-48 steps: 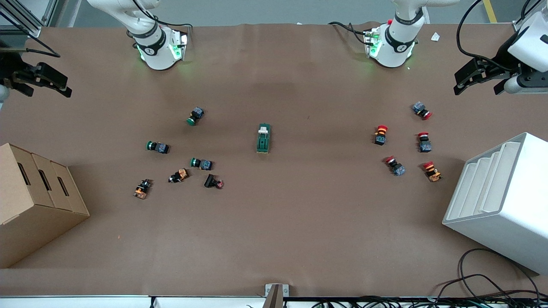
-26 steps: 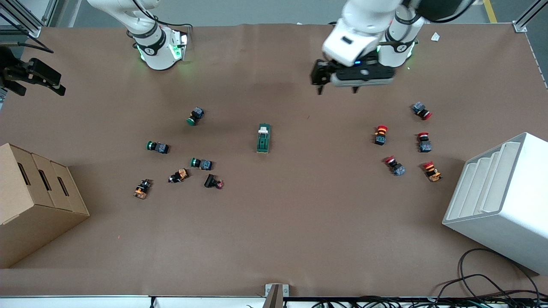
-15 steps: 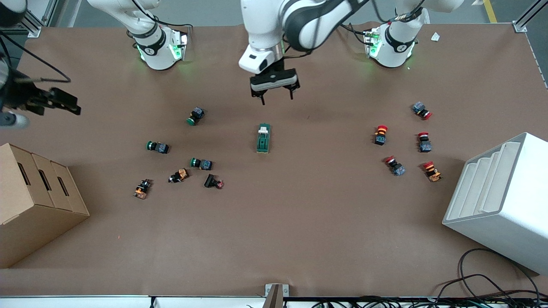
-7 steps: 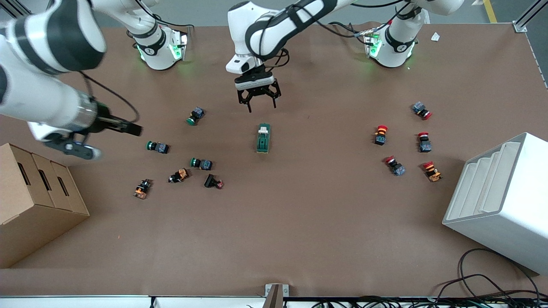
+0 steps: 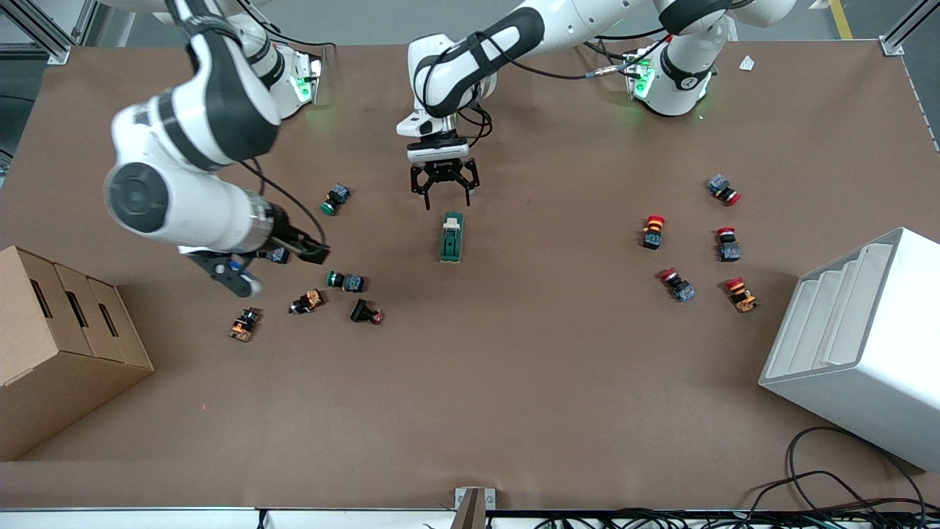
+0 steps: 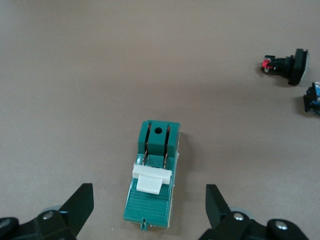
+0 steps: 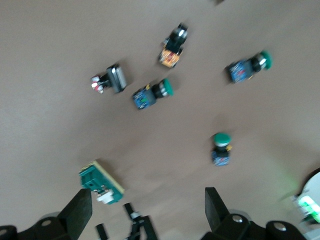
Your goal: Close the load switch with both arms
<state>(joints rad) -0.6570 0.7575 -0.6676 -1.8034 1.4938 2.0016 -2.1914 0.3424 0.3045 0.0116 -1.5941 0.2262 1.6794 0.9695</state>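
The dark-green load switch (image 5: 451, 239) lies mid-table, its white toggle (image 5: 452, 220) at the end farther from the front camera. My left gripper (image 5: 443, 198) is open and empty, low over the table just off that toggle end. In the left wrist view the switch (image 6: 152, 200) lies between its fingers (image 6: 80, 202), untouched. My right gripper (image 5: 314, 254) is open and empty over the green push-buttons toward the right arm's end. The right wrist view shows the switch (image 7: 99, 181) and its own fingers (image 7: 77, 212) spread wide.
Several green-capped and orange-bodied push-buttons (image 5: 345, 281) lie toward the right arm's end, and several red-capped ones (image 5: 653, 231) toward the left arm's end. A cardboard box (image 5: 59, 345) and a white bin (image 5: 859, 345) stand at the table's two ends.
The left gripper swung in and came down to the switch's toggle end. The right arm swept in from the table's edge to over the green push-buttons. The switch has not moved.
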